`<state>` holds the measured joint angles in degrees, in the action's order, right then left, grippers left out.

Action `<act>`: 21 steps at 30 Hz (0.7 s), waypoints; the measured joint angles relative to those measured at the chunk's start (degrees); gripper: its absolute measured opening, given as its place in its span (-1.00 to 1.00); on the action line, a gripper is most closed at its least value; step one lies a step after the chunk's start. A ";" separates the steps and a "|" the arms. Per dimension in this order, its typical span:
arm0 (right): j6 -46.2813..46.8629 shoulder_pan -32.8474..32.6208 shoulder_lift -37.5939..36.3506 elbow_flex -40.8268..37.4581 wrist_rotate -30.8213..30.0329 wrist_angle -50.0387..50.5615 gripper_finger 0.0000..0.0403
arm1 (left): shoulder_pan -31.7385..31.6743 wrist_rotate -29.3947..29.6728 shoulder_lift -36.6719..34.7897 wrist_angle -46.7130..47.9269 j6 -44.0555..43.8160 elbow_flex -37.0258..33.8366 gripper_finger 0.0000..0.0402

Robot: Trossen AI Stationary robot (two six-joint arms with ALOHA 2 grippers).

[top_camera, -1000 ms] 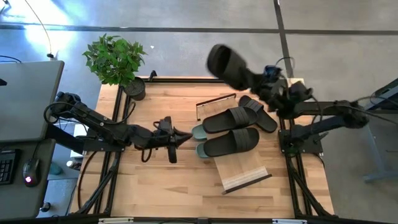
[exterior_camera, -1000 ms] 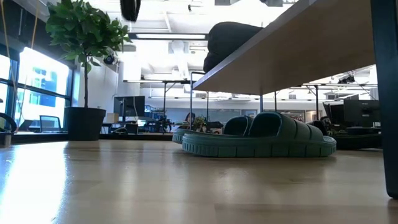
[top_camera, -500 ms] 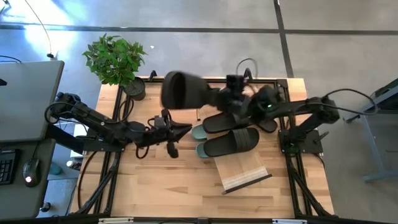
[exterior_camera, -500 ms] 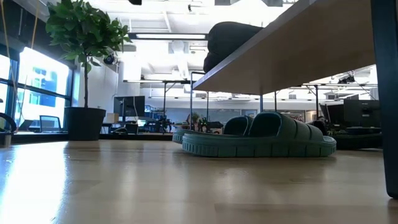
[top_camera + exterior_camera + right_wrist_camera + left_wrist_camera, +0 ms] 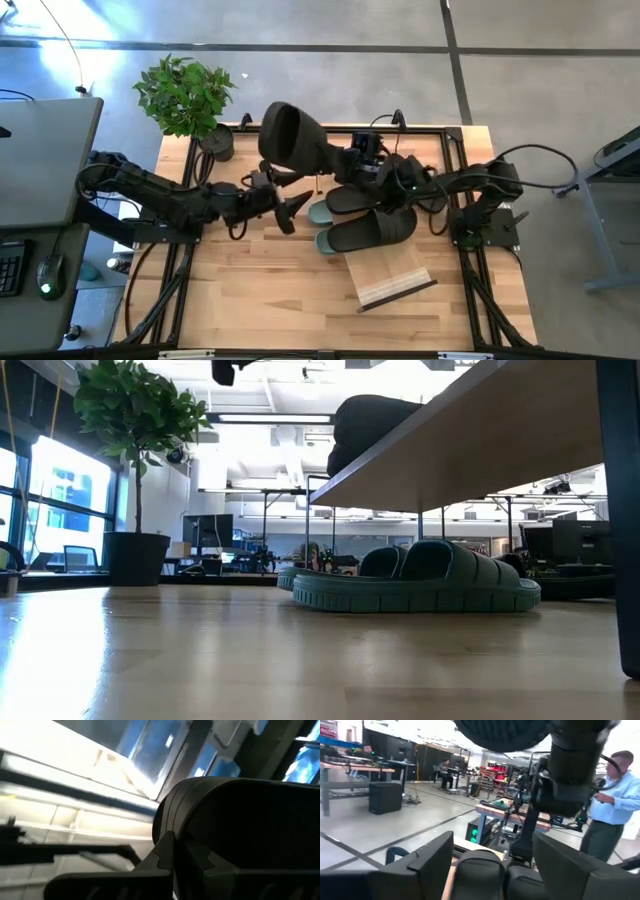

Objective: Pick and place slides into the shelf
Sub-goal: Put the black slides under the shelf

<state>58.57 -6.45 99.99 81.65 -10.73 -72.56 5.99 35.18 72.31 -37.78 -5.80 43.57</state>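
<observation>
My right gripper [image 5: 346, 158] is shut on a black slide [image 5: 288, 138] raised high above the table's middle, left of the shelf. In the right wrist view this slide [image 5: 240, 825] fills the right part of the picture. The shelf [image 5: 388, 278] bears two black slides [image 5: 372, 190] [image 5: 372, 228] on its sloping wood plank. Under it, two green slides [image 5: 322, 212] [image 5: 415, 585] rest on their soles on the table. My left gripper [image 5: 285, 202] hovers open just left of the shelf, nothing between its fingers [image 5: 437, 865]. My right gripper holds the black slide by one end [image 5: 330, 155], coming at it from the table's right and slanting upward. The slide sticks out beyond the fingers toward the table's left, lifted well clear of the table and shelf. Which part the fingers pinch is hidden by the slide itself.
A potted plant [image 5: 185, 95] stands at the table's far left corner. Another black slide [image 5: 425, 190] lies at the shelf's far right. A person [image 5: 615, 795] stands in the room beyond the table. Bare wood lies along the near edge [image 5: 270, 300].
My right gripper has carried the black slide from the far right corner toward the table's left, over the shelf, and tipped further upward. My left gripper has opened, turned, and drifted slightly toward the far edge and the shelf.
</observation>
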 joint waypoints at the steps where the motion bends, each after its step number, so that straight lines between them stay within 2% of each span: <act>1: 1.01 -0.20 0.53 0.00 -1.17 0.11 -1.00 | -0.48 -0.01 0.00 0.00 -0.01 0.00 0.32; 5: 4.97 -0.31 3.54 -0.02 -4.26 -1.37 -1.00 | -2.40 0.00 0.00 -0.39 -0.02 0.00 0.40; 11: 7.04 0.94 6.16 -0.02 -5.81 -11.82 -1.00 | -3.14 0.02 0.00 -1.88 -0.02 0.00 0.40; 21: 4.47 2.00 6.31 -0.02 -8.54 -11.77 -1.00 | -3.48 0.20 0.00 -1.90 0.07 0.00 0.37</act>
<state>63.04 -4.45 106.30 81.62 -19.27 -84.33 2.50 35.38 72.31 -39.68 -5.73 43.57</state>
